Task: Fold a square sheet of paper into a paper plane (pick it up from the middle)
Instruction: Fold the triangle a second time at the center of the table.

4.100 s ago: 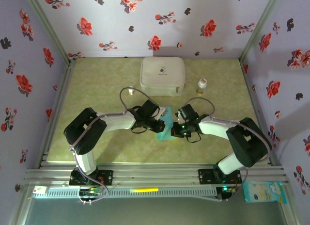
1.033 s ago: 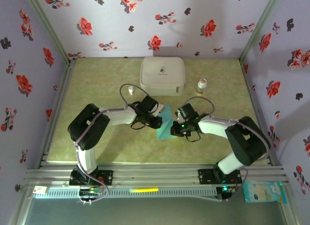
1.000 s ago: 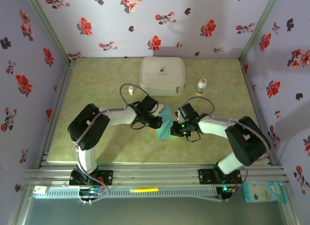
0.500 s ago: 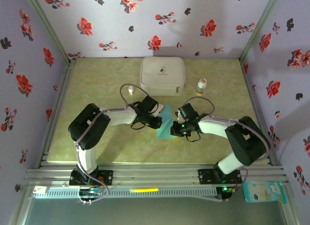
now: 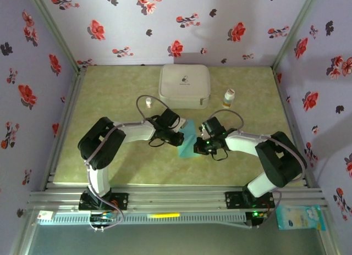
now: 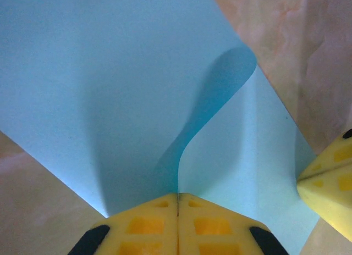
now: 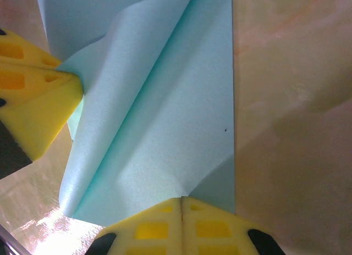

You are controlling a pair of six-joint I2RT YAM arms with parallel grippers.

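Note:
The square sheet of paper [image 5: 187, 143] is light blue and lies partly lifted between both grippers at mid-table. My left gripper [image 5: 179, 137] is shut on the paper's left edge. In the left wrist view its jaws [image 6: 177, 198] pinch a raised, curling flap of the paper [image 6: 99, 73]. My right gripper [image 5: 199, 147] is shut on the opposite edge. In the right wrist view its closed jaws [image 7: 182, 199] grip the paper [image 7: 165, 117], which bows up in a soft fold. The left fingers [image 7: 33, 101] show at that view's left side. The paper plane is out of view.
A white rounded case [image 5: 184, 86] stands at the back of the tan table [image 5: 110, 90]. To its right is a small bottle [image 5: 229, 98], to its left a small white cap [image 5: 148, 103]. Floral walls close in three sides.
Since about four seconds ago my left gripper has moved slightly farther away and to the left with the paper's edge. Over the last second nothing has visibly moved.

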